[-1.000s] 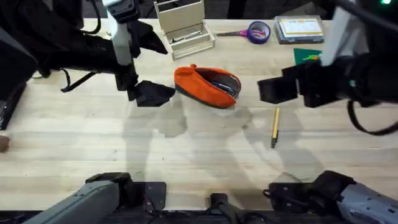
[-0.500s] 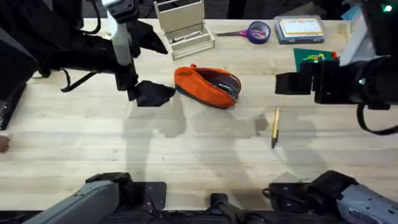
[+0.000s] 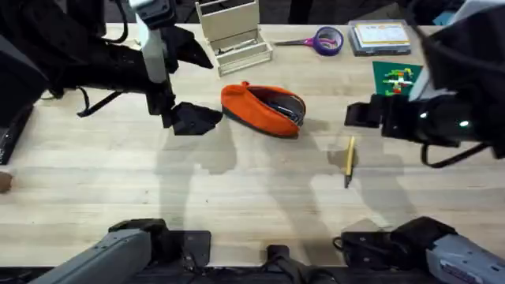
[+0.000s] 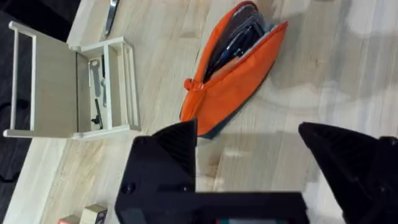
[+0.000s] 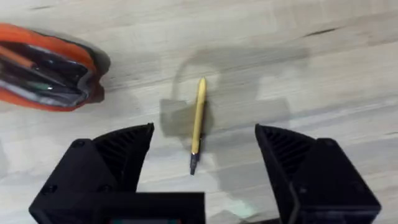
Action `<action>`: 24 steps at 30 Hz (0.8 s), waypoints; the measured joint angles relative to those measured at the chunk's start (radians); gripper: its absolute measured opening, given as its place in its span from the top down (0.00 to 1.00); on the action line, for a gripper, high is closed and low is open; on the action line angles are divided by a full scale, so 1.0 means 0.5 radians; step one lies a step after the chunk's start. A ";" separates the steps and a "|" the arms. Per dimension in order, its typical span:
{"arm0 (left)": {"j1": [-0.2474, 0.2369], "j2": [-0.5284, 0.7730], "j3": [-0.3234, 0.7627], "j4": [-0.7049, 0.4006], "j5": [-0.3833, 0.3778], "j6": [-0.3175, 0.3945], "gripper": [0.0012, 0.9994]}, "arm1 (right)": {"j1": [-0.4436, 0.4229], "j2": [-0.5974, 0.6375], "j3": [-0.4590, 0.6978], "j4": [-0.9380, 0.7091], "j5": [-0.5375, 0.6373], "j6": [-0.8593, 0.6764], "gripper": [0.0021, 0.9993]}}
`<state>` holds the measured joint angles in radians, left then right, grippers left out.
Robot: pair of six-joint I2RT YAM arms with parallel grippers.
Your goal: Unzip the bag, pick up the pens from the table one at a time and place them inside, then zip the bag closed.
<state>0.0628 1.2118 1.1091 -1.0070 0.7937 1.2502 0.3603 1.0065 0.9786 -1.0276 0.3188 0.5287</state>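
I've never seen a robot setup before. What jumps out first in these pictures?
The bright orange bag at the table's middle, unzipped, with pens showing inside. To its right a lone yellow pen lies on the wood, with the right gripper above it, jaws open. The left gripper sits beside the bag's left end.

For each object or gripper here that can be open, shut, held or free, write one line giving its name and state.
bag: unzipped, mouth open, pens inside, lying on the table.
pen: lying free on the table, not gripped.
left gripper: open, empty, beside the bag.
right gripper: open, empty, above the pen.
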 joint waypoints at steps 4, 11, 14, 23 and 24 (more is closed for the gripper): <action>0.000 0.000 0.000 0.000 0.000 0.000 0.01 | 0.000 0.000 -0.151 0.146 -0.012 0.056 0.00; 0.000 0.000 0.000 0.000 0.000 0.000 0.01 | -0.003 0.088 -0.265 0.274 -0.012 0.096 0.00; 0.000 0.000 0.000 -0.001 0.000 0.000 0.01 | -0.003 0.187 -0.265 0.285 -0.012 0.097 0.00; 0.000 0.000 0.000 0.000 0.000 0.000 0.01 | -0.003 0.479 -0.266 0.366 -0.013 0.152 0.00; 0.000 0.000 0.000 0.000 0.000 0.000 0.01 | -0.003 0.500 -0.266 0.384 -0.013 0.158 0.00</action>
<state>0.0628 1.2118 1.1091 -1.0072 0.7937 1.2500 0.3588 1.2564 0.8455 -0.8357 0.3121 0.6076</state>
